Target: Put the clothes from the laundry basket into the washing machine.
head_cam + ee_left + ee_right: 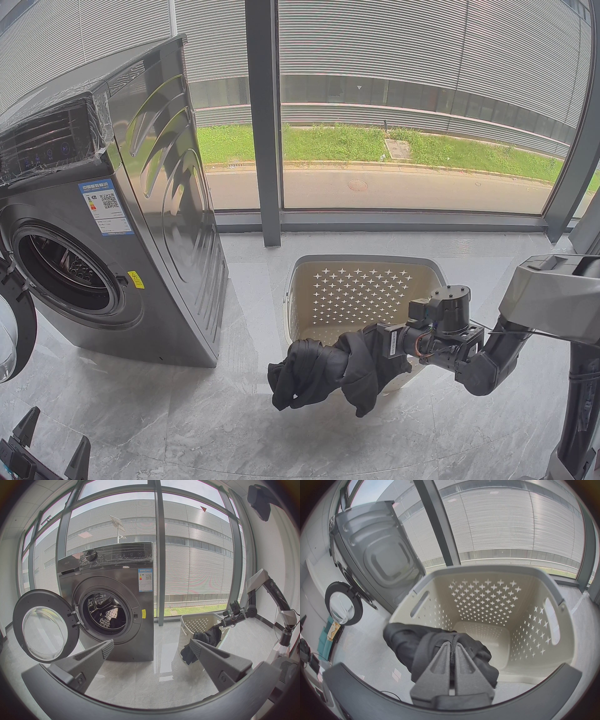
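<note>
While the grey metal washing machine [112, 250] stands on the glossy tiled floor [206, 431] at the left with its round glass door [43, 633] swung open, the cream plastic laundry basket [356, 294], rectangular with star-shaped perforations, sits to its right near the window [406, 94]. A dark garment [319, 375], soft and bunched into a creased roll, hangs above the basket's near rim. Its long axis lies roughly level, pointing from the right tool [452, 645] toward the machine. The right tool is clenched on the garment. The left tool [150, 644] is released, fingers [90, 659] spread, low before the machine.
</note>
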Controlling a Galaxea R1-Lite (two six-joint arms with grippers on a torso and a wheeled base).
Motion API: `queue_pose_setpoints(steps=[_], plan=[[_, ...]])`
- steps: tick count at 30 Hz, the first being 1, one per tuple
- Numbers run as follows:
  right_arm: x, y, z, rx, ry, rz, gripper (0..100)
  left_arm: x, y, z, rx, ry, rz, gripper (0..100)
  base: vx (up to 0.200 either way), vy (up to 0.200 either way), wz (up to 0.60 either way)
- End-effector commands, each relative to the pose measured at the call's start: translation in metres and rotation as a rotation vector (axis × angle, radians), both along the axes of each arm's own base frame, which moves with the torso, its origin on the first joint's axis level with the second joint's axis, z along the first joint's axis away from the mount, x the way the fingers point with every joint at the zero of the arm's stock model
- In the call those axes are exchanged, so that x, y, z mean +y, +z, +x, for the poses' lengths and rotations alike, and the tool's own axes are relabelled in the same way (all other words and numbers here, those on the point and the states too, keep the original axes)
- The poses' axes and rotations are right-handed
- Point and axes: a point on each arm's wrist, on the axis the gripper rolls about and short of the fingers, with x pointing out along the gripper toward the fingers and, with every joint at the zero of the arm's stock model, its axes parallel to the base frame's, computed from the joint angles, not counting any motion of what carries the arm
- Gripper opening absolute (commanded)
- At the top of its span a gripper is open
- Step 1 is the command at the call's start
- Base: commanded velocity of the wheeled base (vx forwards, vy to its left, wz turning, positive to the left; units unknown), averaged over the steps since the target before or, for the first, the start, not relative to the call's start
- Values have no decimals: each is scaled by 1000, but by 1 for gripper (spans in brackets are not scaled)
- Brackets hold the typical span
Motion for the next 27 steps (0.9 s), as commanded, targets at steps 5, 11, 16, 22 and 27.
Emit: queue_pose_setpoints(steps=[5,11,16,22,27], plan=[[-5,46,-8,-104,-2,59,0,0,-5,0,2,1,-1,100,0,0,0],[-4,67,-14,-152,2,93,0,0,-5,0,2,1,-1,100,0,0,0],[-7,91,-23,-210,7,123,0,0,-5,0,2,1,-1,100,0,0,0],[-10,126,-36,-300,13,170,0,0,-5,0,2,1,-2,100,0,0,0],[-17,154,-50,-375,8,214,0,0,-5,0,2,1,-2,100,0,0,0]])
